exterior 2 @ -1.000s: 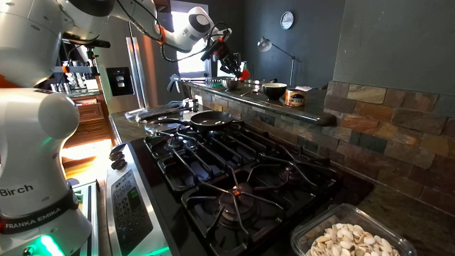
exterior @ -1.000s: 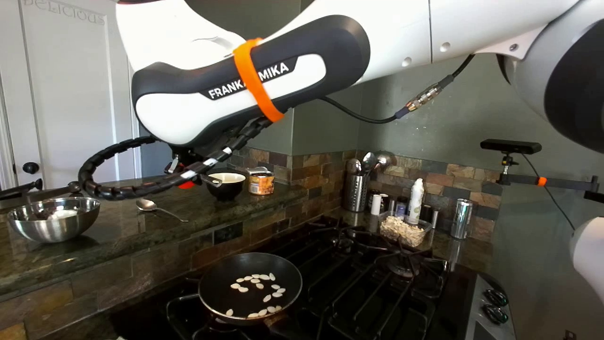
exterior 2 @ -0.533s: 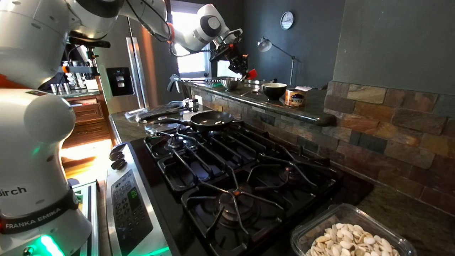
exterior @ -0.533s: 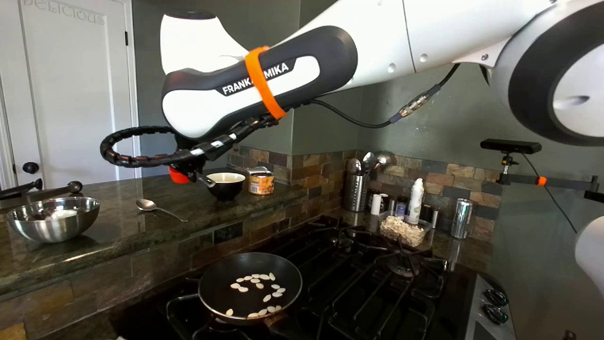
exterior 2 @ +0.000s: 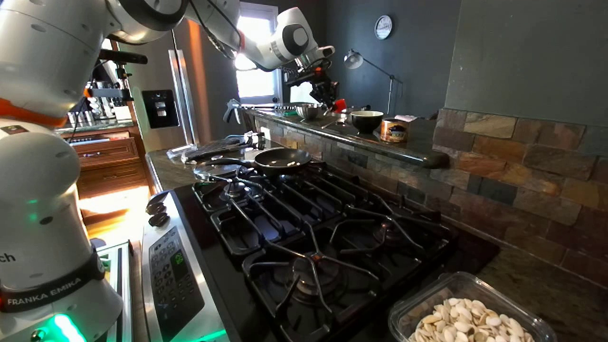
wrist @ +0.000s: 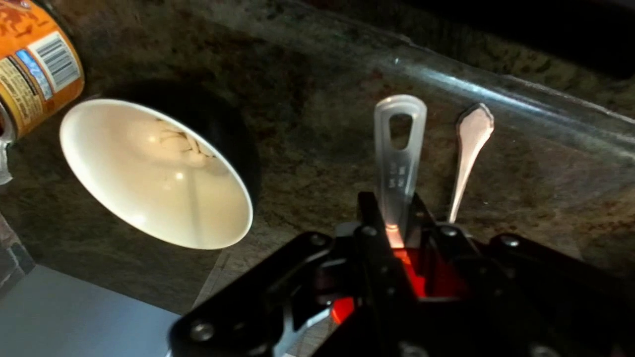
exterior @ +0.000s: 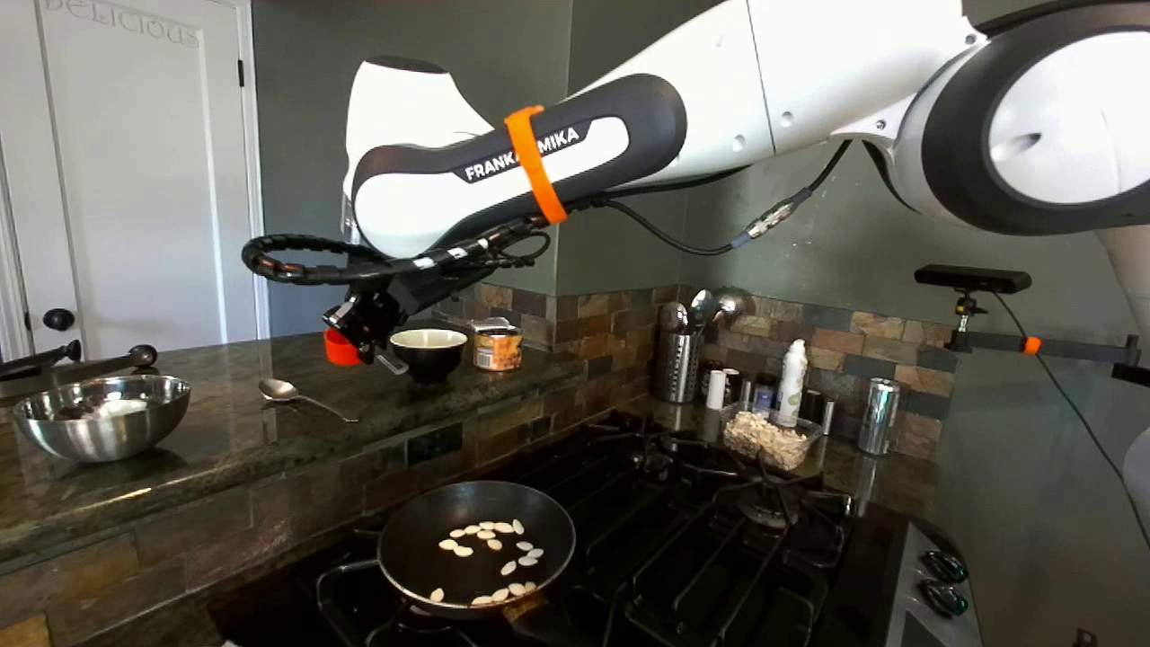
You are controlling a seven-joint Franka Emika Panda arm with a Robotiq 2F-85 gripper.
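Observation:
My gripper [wrist: 394, 210] is shut on the metal handle [wrist: 400, 163] of a red measuring cup. The cup [exterior: 342, 347] hangs on the far side of the fingers from the handle's end; in the wrist view only bits of red [wrist: 342, 310] show between and beside the fingers. What the cup holds is hidden. The gripper [exterior: 373, 337] is above the raised stone counter, beside a black bowl [exterior: 429, 359] with a cream inside. That bowl [wrist: 158, 183] lies left of the jaws in the wrist view, with a few dark streaks inside. A spoon [wrist: 474, 136] lies right of the handle.
An orange-labelled can [exterior: 497, 349] stands beside the black bowl. A steel bowl [exterior: 99, 438] stands on the same counter. Below, a frying pan [exterior: 409, 548] with several pale seeds sits on the stove grates [exterior 2: 327, 190]. A clear tub [exterior 2: 403, 316] of seeds stands beyond the stove.
The arm and gripper have moved slightly down in both exterior views, and the gripper has turned to point more downward. The red cup stays in its grasp. The bowls, spoon and pan have not moved.

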